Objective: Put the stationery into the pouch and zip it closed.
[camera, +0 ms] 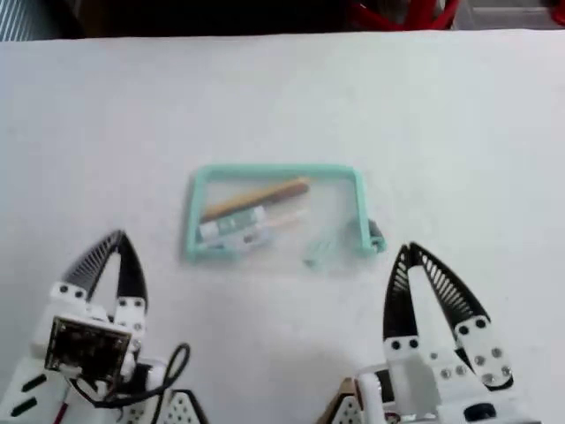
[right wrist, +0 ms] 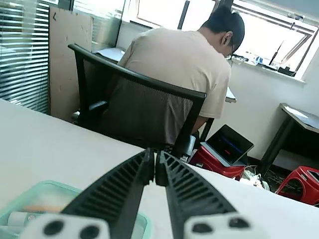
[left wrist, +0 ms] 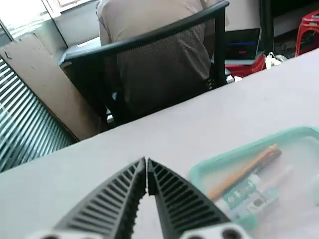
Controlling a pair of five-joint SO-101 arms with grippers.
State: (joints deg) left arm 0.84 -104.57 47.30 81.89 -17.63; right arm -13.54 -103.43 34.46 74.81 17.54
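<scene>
High view: pouch (camera: 275,170), stationery (camera: 254,201) inside, on table (camera: 441,115); left fingers (camera: 130,269), right fingers (camera: 397,296) both closed, empty, apart from pouch.

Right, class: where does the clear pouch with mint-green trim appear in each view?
High view: clear pouch at the picture's centre.
Left wrist view: beside the left tool.
Right wrist view: partly behind the right tool.
Shared landmark: white table.

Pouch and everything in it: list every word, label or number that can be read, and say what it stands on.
No text can be read.
White-and-green item inside the pouch: has a green label, its print too blurred to read.
Laptop screen in the room behind: coloured marks, too small to read.
</scene>
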